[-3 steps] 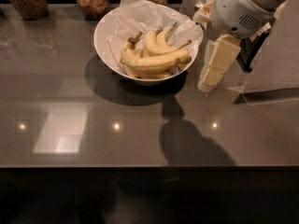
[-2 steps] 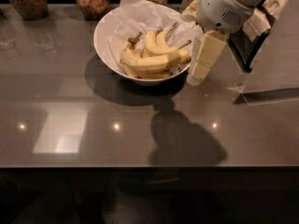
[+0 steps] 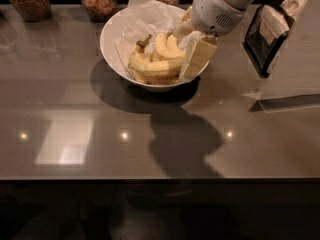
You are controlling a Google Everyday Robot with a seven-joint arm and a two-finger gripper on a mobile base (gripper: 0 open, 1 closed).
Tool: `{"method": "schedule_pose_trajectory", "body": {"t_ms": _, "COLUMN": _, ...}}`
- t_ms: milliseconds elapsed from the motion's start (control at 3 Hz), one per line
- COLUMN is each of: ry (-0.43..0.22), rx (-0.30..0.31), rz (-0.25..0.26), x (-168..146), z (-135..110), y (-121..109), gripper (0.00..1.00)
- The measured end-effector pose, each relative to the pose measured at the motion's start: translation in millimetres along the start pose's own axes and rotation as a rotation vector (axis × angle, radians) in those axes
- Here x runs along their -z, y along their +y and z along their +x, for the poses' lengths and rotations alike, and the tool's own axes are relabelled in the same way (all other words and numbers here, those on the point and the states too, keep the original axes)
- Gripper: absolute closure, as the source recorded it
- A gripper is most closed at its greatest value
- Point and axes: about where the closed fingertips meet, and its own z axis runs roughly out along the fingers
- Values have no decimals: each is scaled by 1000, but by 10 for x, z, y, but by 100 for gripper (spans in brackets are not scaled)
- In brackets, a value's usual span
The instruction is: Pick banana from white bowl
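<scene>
Jaws: we can't tell whether they stand apart or together (the white wrist housing hides that). The gripper [image 3: 197,59] is low over the white bowl [image 3: 107,39], at the rim on the view's right side, w/ its cream tip dipping inside the rim, touching or just short of the fruit.

The banana bunch [image 3: 155,64] lies in the bowl on crinkled white paper [image 3: 132,14], filling the middle and front. So from the gripper the fruit sits just toward the view's left, v. close. Its long axis runs roughly across the view, gently curved, and the stem end [image 3: 144,41] points up-left, away from the gripper.

We judge the grasp wants a short shift left, closing across the curve, not along it.
</scene>
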Motion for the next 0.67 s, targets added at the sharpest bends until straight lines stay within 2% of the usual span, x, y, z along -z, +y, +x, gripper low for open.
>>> {"method": "schedule_pose_trajectory", "body": {"t_ms": 333, "ry": -11, "rx": 13, "rz": -24, "x": -157, "z": -50, "y": -77, "gripper": 36}}
{"method": "schedule_pose_trajectory", "body": {"t_ms": 667, "ry": -17, "rx": 20, "rz": -54, "x": -320, "z": -86, "y": -104, "gripper": 41}}
